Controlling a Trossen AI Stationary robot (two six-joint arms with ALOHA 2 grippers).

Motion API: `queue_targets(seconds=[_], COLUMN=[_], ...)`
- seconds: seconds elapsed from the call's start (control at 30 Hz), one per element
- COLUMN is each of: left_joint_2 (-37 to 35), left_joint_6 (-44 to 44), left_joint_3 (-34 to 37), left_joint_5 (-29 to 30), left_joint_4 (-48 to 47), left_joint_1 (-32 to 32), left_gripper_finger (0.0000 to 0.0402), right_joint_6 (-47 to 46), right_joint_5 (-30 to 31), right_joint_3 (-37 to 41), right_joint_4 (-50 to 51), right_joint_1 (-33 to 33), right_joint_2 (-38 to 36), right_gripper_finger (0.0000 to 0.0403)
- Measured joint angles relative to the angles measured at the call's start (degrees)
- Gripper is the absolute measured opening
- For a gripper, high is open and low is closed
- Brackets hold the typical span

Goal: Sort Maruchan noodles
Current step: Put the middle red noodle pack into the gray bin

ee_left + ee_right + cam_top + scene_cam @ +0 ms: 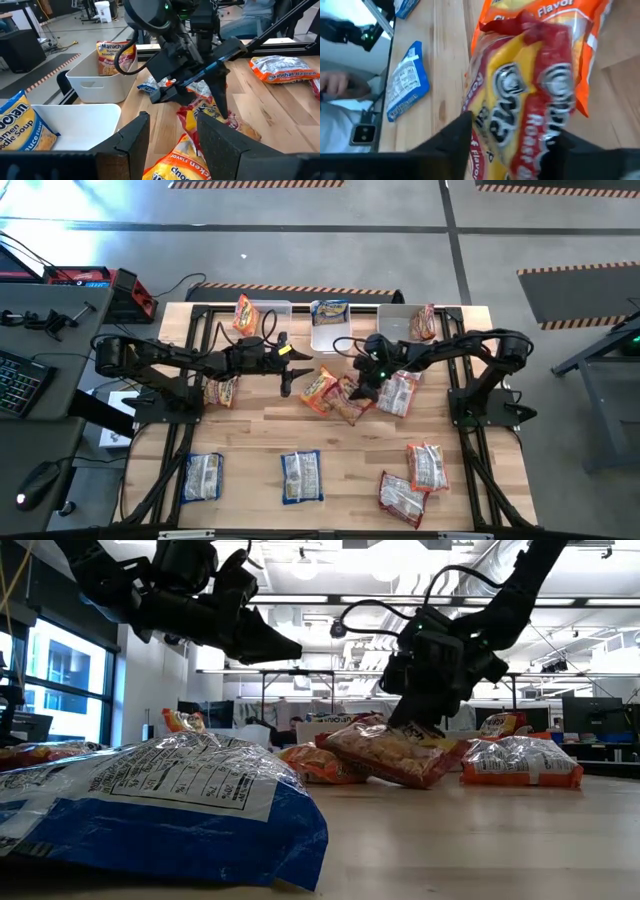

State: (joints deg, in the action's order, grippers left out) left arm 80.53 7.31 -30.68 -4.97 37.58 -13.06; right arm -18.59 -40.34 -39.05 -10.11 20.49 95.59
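A pile of Maruchan noodle packets lies mid-table: an orange one (318, 387), a red-and-yellow one (350, 402) leaning on it, and a red-and-white one (400, 393). My right gripper (366, 387) is closing on the red-and-yellow packet (520, 95). My left gripper (292, 377) hangs open just left of the pile, above the table, with nothing between its fingers (135, 135). Three clear bins at the far edge each hold one packet: orange (243, 313), blue (330, 310) and red (423, 322). My right gripper has the red-and-yellow packet (485, 125) between its two fingers, which lie across its width; the wrapper bunches between them. The fingers (220, 97) slant down from the table's right. The packet (395, 752) sits tilted, one end on the orange packet (320, 765), the other on the table.
Loose packets lie on the table: one at the left (221, 390), two blue ones (200, 477) (300, 477) near the front edge, and two red-and-white ones (427, 465) (400, 498) at the front right. Bare wood shows between the pile and the front row.
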Motion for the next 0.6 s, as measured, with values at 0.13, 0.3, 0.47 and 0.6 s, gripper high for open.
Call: queue_targets(seconds=[0.13,0.3,0.47,0.6], left_joint_2=[0.0,0.0,0.0,0.0], left_joint_6=[0.0,0.0,0.4,0.4], left_joint_3=[0.0,0.0,0.0,0.0], left_joint_5=[0.0,0.0,0.0,0.0], left_joint_4=[-0.1,-0.1,-0.1,-0.3], left_joint_1=[0.0,0.0,0.0,0.0], left_gripper_finger=[0.0154,0.0154,0.0154,0.0154], right_joint_6=[-2.3,-5.1,-9.6,-12.0], right_joint_5=[-0.2,-0.1,-0.2,1.7], right_joint_3=[0.0,0.0,-0.7,-5.0], right_joint_4=[-0.5,-2.5,-3.8,3.8], right_joint_1=[0.0,0.0,0.0,0.6], right_joint_2=[0.0,-0.2,-3.8,-10.1], right_gripper_finger=[0.0069,0.0011,0.001,0.0004])
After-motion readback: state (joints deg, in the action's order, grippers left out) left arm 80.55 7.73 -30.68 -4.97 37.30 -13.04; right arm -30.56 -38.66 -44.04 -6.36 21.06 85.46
